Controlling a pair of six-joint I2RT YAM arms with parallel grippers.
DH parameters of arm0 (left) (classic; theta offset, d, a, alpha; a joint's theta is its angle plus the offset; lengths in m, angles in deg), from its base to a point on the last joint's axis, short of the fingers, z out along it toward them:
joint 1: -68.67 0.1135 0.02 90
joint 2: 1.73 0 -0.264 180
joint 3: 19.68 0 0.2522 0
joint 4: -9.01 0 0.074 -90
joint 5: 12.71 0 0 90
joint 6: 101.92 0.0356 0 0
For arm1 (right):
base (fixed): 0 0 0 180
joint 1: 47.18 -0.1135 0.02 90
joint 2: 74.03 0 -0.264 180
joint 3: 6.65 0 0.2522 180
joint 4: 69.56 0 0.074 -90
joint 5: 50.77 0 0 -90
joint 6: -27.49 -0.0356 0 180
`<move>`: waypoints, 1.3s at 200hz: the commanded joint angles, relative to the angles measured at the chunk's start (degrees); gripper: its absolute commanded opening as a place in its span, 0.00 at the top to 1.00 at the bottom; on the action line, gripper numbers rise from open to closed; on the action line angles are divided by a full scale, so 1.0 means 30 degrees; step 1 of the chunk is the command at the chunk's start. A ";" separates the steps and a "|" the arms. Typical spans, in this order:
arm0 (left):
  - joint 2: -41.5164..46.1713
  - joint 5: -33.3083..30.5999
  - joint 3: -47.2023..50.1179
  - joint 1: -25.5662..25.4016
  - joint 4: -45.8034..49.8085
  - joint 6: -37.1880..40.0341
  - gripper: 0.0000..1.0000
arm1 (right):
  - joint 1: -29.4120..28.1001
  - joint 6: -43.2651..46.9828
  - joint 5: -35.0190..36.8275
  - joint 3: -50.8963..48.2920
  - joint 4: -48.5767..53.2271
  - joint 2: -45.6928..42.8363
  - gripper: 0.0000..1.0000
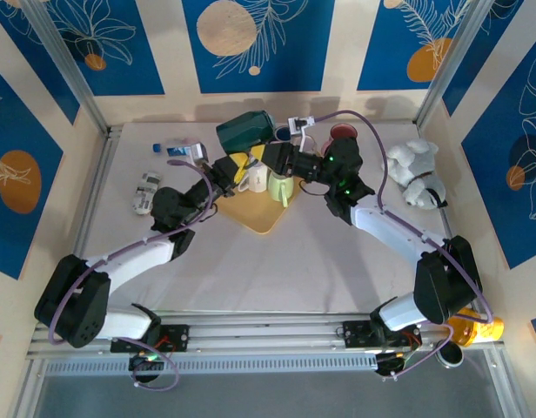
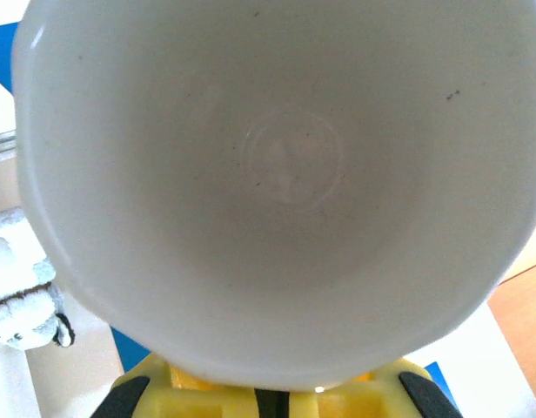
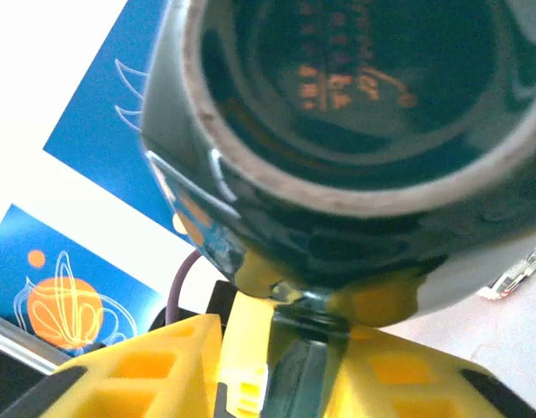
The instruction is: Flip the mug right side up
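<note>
Holding the dark green mug (image 1: 246,131) by its handle, the right gripper (image 1: 270,155) has a yellow finger (image 3: 137,370) on each side of that handle in the right wrist view; the mug is raised above the far part of the table (image 1: 277,261), lying on its side, its base turned toward the wrist camera. Left gripper (image 1: 231,170): closed, just beside the white mug (image 1: 257,178) over the cream tray (image 1: 251,219); the fingertips are hidden under the mug's rim in the left wrist view, so what they pinch cannot be told; the mug's bare interior faces that camera. Light green mug (image 1: 282,187): on the tray, touching the white one to its left. Plush toy (image 1: 414,172): white, at the table's right edge, well apart from the mugs.
</note>
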 commanded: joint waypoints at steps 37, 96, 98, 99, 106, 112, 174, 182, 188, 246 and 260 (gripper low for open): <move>0.0692 0.0914 -0.1023 0.0126 -0.1616 0.2542 1.00 | 0.0397 0.2384 0.0284 0.0310 0.3458 -0.1739 0.41; 0.3121 0.2323 -0.1739 0.0855 0.4833 0.6814 1.00 | 0.0902 0.8120 0.0991 0.0766 1.1515 -0.4648 0.40; 0.3243 0.2336 -0.1774 0.0871 0.5155 0.7037 1.00 | 0.0903 0.8362 0.1078 0.0796 1.1850 -0.4760 0.40; 0.3318 0.2338 -0.1795 0.0879 0.5321 0.7152 1.00 | 0.0917 0.8480 0.1127 0.0805 1.2014 -0.4788 0.40; 0.3751 0.2413 -0.1915 0.0941 0.6459 0.7856 1.00 | 0.0953 0.9279 0.1462 0.0905 1.3202 -0.5088 0.40; 0.4131 0.2509 -0.2078 0.1010 0.7474 0.8464 1.00 | 0.0995 1.0003 0.1849 0.1057 1.4197 -0.5306 0.40; 0.6342 0.1682 -0.6017 0.1150 2.2693 1.6489 1.00 | 0.1799 1.4622 0.4574 0.1782 2.0970 -0.6567 0.40; 0.6391 0.1227 -0.6559 0.1150 2.4118 1.7298 1.00 | 0.1918 1.4962 0.4631 0.1782 2.1280 -0.6600 0.40; 0.6400 0.0825 -0.6927 0.1150 2.5206 1.7811 1.00 | 0.2010 1.5114 0.4618 0.1797 2.1457 -0.6603 0.40; 0.5462 -0.4790 -1.0202 0.1325 3.3623 2.0714 1.00 | 0.2191 1.6148 0.4061 0.1365 2.1141 -0.6678 0.41; 0.4924 -0.5767 -1.0850 0.1487 3.5003 2.0991 1.00 | 0.2161 1.6098 0.4032 0.1401 2.1139 -0.6604 0.41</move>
